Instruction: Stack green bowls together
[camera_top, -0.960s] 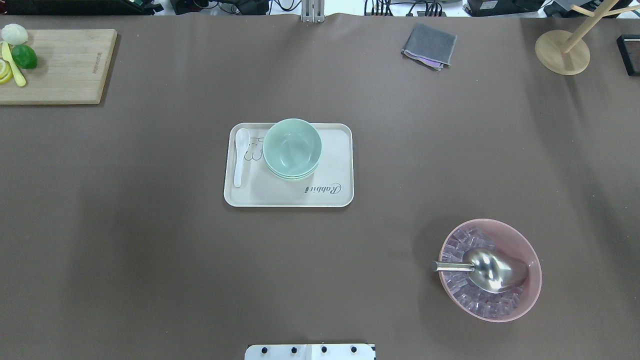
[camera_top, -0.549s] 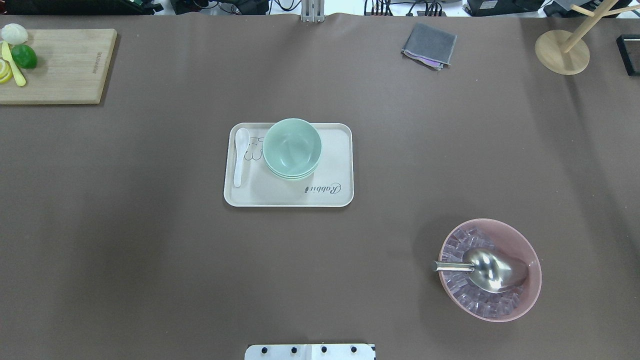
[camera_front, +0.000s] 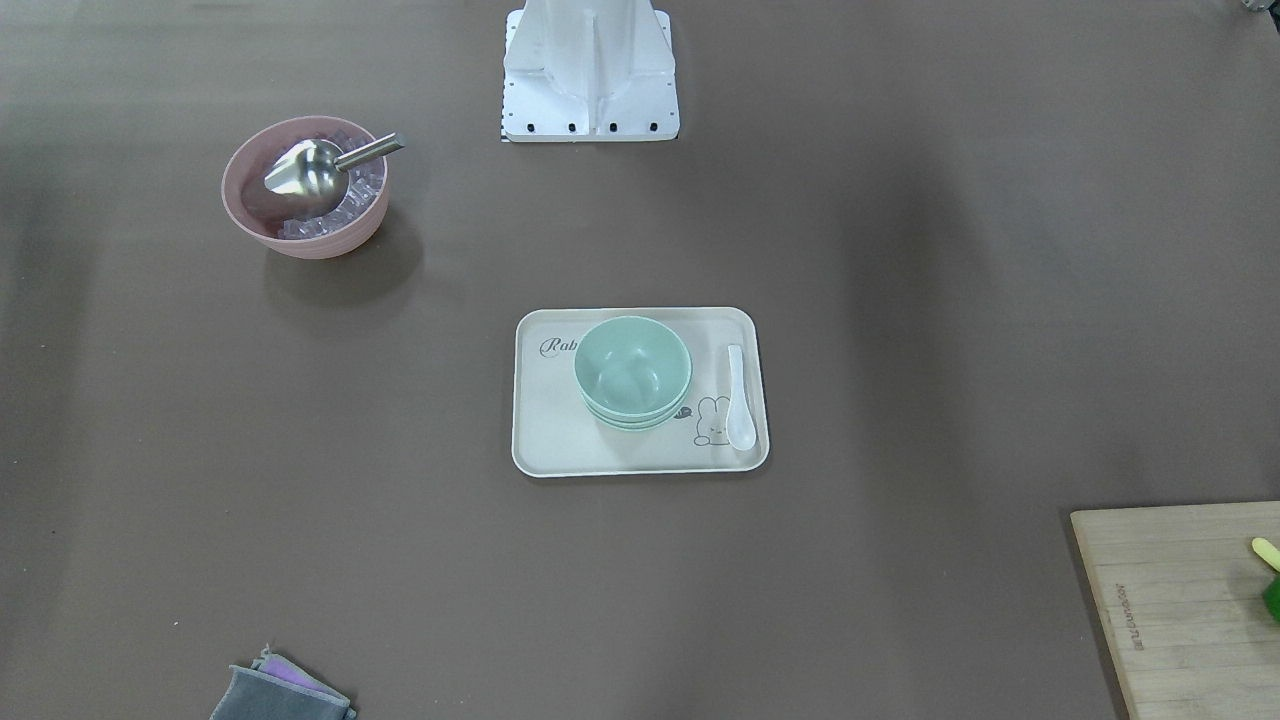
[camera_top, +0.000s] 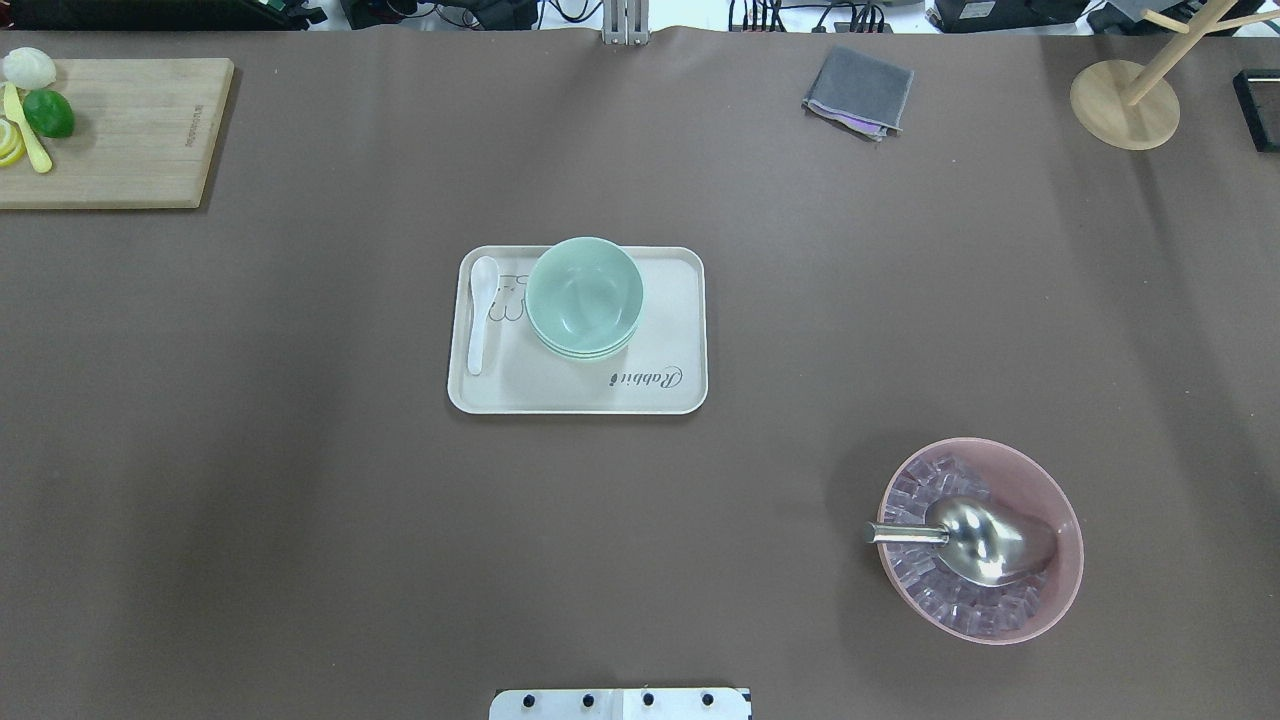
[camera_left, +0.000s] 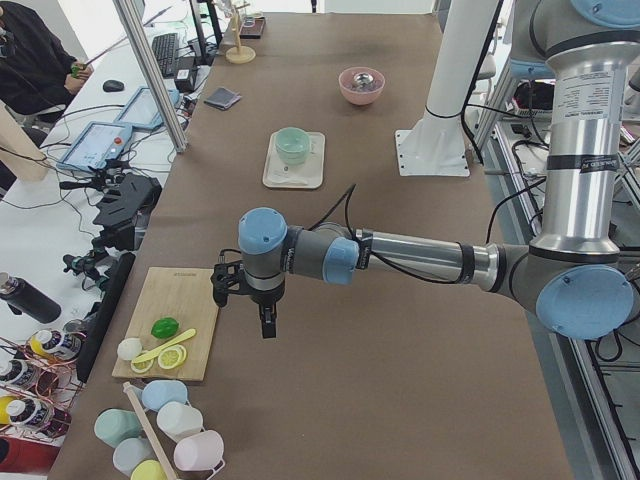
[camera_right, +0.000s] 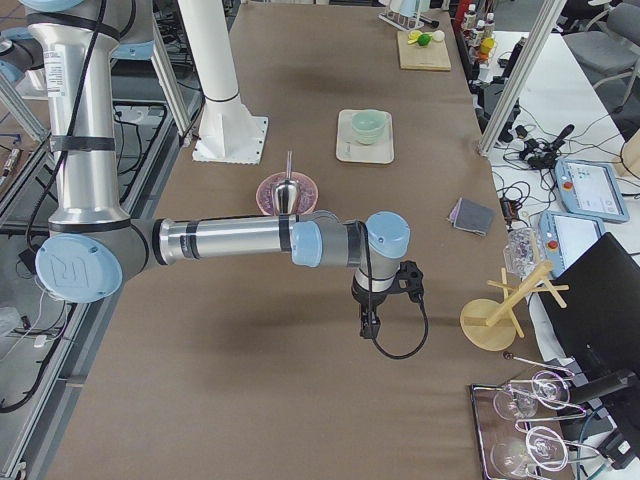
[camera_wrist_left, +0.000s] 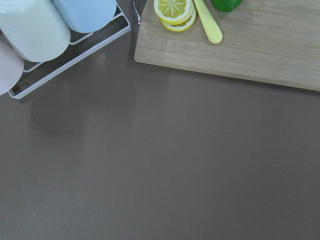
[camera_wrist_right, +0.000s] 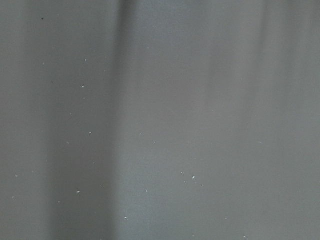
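The green bowls (camera_top: 584, 295) are nested in one stack on the beige tray (camera_top: 660, 385) at the table's middle; they also show in the front view (camera_front: 632, 370). A white spoon (camera_top: 480, 310) lies on the tray beside them. My left gripper (camera_left: 266, 328) hangs over the bare table near the cutting board, far from the bowls. My right gripper (camera_right: 367, 326) hangs over the table's other end. Both show only in the side views, so I cannot tell whether they are open or shut. The right wrist view shows only the table surface; the left one also shows the cutting board and cups in a rack.
A pink bowl (camera_top: 980, 540) with ice and a metal scoop stands front right. A wooden cutting board (camera_top: 130, 140) with lime and lemon is back left. A grey cloth (camera_top: 858, 92) and a wooden stand (camera_top: 1125, 100) are at the back right. Cups in a rack (camera_wrist_left: 30, 30) are beside the board.
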